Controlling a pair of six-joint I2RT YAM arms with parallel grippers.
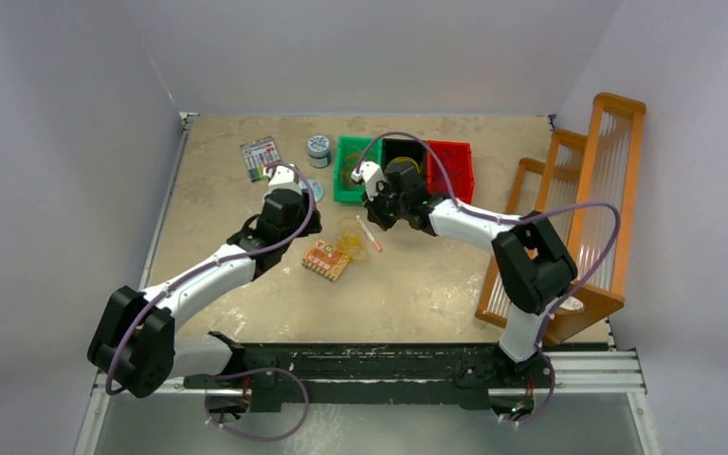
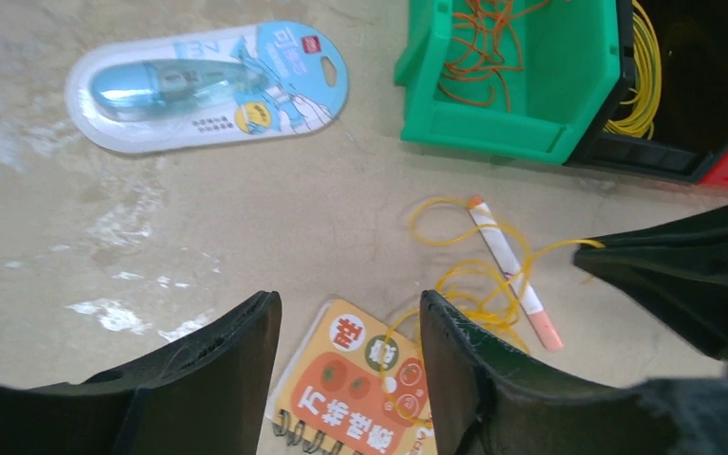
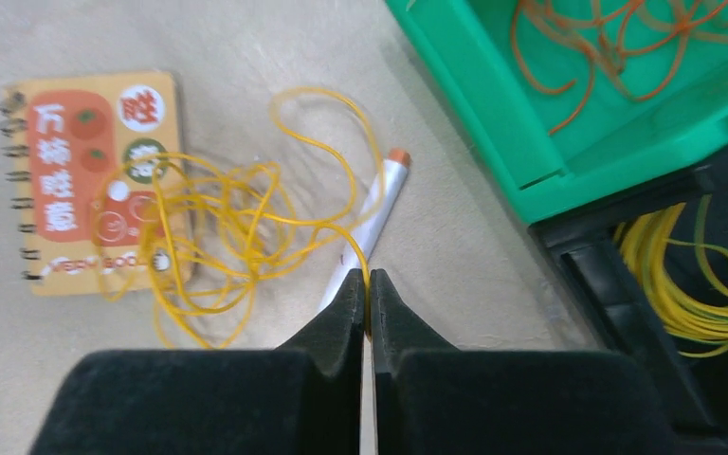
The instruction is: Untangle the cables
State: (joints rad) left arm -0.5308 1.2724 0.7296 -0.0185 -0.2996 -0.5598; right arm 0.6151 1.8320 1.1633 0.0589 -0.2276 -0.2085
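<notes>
**Right gripper pinching one strand of the loose yellow tangle in front of the green bin**

The yellow tangle lies on the bench on the arms' side of the green bin, near it and outside it. Its loops are draped over a small orange notebook on the side away from the bin. A white pen lies under or among them on the side nearer the bin. The right gripper has its jaws pressed together, and a single outer loop runs straight into their tips. It seems to be taking one strand at the edge so the loop can be drawn free without dragging the whole knot. The left gripper hovers with its jaws apart and empty over the notebook's corner, farther from the bin. It is probably placed there to pin or take the opposite side of the tangle. Orange-red cables already lie inside the green bin. A yellow coil fills the black bin touching it, which suggests sorting by colour. The pen and notebook may snag a lifted loop
</notes>
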